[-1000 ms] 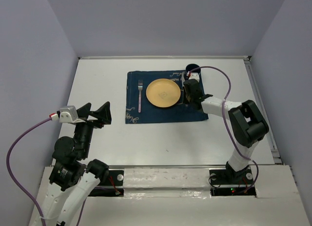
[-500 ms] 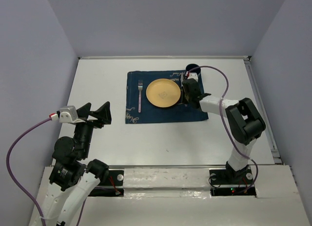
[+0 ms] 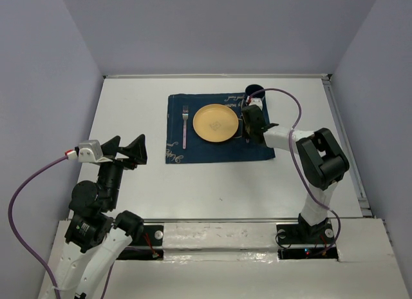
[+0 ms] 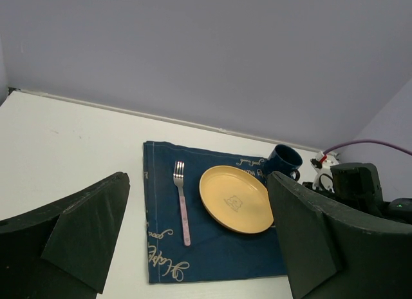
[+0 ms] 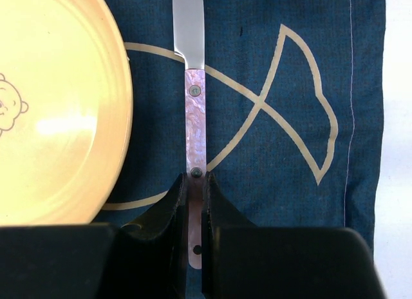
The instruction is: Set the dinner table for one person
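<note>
White dinner table below right tool (pinching knife), cloth between

My right arm's elbow swung in toward the table's left edge and a touch toward its far edge. My right gripper, pinched on the knife, crept slightly closer to the plate at the cloth's middle.

Place: lab test cell | bare walls (lilac), white tabletop
</note>
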Controlling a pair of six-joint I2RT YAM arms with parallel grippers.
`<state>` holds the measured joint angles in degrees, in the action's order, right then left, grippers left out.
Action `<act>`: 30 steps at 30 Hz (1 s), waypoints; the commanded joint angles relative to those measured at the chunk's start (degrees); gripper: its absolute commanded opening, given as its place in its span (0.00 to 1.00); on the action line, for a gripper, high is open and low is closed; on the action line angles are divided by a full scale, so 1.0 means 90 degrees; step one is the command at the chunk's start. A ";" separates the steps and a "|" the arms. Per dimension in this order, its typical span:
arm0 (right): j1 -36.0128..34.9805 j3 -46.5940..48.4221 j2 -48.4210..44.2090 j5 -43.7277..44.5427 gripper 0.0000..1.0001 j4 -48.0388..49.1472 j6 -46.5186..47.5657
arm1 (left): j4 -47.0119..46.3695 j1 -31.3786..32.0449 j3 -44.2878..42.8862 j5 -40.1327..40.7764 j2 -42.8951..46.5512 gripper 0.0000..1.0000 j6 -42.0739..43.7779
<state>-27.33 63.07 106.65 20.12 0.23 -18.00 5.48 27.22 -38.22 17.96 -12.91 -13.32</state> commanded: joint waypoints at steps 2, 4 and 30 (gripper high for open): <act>0.0039 0.0287 0.0162 0.0050 0.00 0.0063 -0.0021 | -0.0325 -0.0056 0.0028 -0.0052 0.0008 0.99 0.0094; 0.0039 0.0278 0.0181 0.0050 0.00 0.0043 -0.0041 | -0.0335 -0.0066 0.0028 -0.0061 -0.0001 0.99 0.0094; -0.0107 -0.1127 -0.4474 -0.1639 0.63 0.0109 -0.0129 | -0.0393 -0.0183 0.0067 -0.0247 -0.0040 0.99 0.0259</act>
<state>-27.35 57.54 76.60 10.52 -3.97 -20.14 5.39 26.17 -38.20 16.84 -12.97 -12.93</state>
